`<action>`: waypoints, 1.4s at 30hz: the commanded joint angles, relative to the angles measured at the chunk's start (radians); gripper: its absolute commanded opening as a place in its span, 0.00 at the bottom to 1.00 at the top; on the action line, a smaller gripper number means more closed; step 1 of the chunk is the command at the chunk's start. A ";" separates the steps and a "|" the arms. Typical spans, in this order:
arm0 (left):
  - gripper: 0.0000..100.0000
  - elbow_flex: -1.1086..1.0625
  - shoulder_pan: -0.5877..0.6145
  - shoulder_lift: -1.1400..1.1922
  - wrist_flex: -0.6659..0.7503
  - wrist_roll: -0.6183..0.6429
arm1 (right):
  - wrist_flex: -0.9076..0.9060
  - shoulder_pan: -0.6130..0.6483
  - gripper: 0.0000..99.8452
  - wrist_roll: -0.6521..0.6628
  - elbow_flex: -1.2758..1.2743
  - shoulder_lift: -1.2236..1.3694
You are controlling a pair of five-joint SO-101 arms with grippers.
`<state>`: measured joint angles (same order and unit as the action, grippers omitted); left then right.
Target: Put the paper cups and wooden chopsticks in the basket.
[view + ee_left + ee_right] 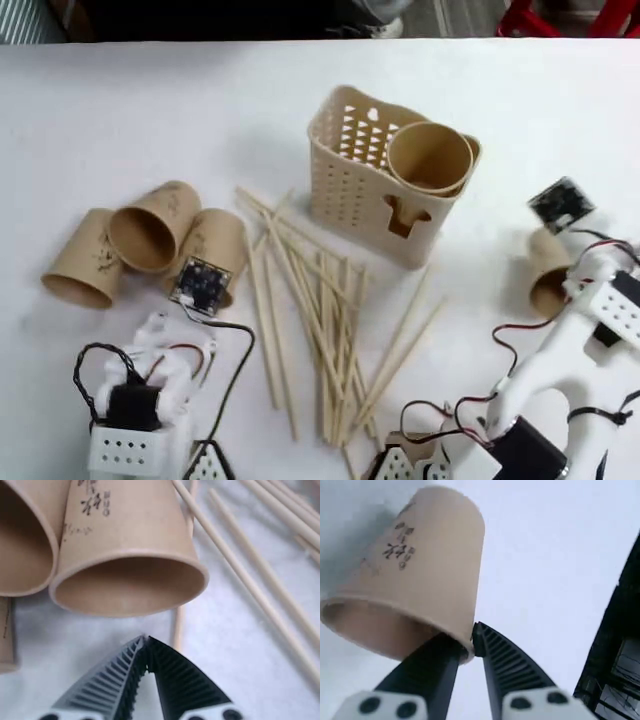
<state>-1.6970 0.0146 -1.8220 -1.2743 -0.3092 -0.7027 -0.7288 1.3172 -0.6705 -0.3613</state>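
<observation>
High view: white table (120,110). The basket (345,185) sits upright at upper centre of frame, with one paper cup (430,157) standing inside at its right end, mouth up.

Three more cups lie on their sides at mid left in a tight cluster, touching: outer cup (85,262) farthest left, middle cup (150,228), and inner cup (218,245) nearest the centre.

The wooden chopsticks (318,320) lie loose on the table in a scattered fan, centre to lower centre of frame, below the basket. Several cross each other.

A fifth cup (548,270) lies on its side near the right edge, right of the basket and apart from it.

The left gripper (146,644) is closed, fingertips together with nothing between them. It sits just short of the open mouth of the inner cup (130,555), which faces it. I cannot tell if it touches the rim. The middle cup (22,540) lies against the inner cup. Some chopsticks (250,580) lie on the table beside the inner cup, and one passes behind its rim.

The right gripper (471,642) is clamped on the rim of the fifth cup (420,580). One finger is across the mouth, the other outside the wall, with the rim pinched between them. The cup is on its side, with white table (560,555) behind it.
</observation>
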 commanded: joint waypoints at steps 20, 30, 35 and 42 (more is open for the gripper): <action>0.02 0.005 0.004 0.004 -0.006 0.003 | -0.774 0.131 0.02 -0.543 0.861 -0.038; 0.02 0.005 0.004 0.004 -0.006 0.003 | -0.940 0.407 0.02 -0.848 1.195 -0.030; 0.02 0.005 0.004 0.004 -0.006 0.003 | -0.952 0.542 0.02 -0.957 1.244 -0.030; 0.02 0.005 0.004 0.004 -0.006 0.003 | -0.944 0.697 0.02 -1.053 1.241 -0.027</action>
<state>-1.6970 0.0146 -1.8220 -1.2743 -0.3092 -1.6510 -0.0890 0.2923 0.5401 -0.3629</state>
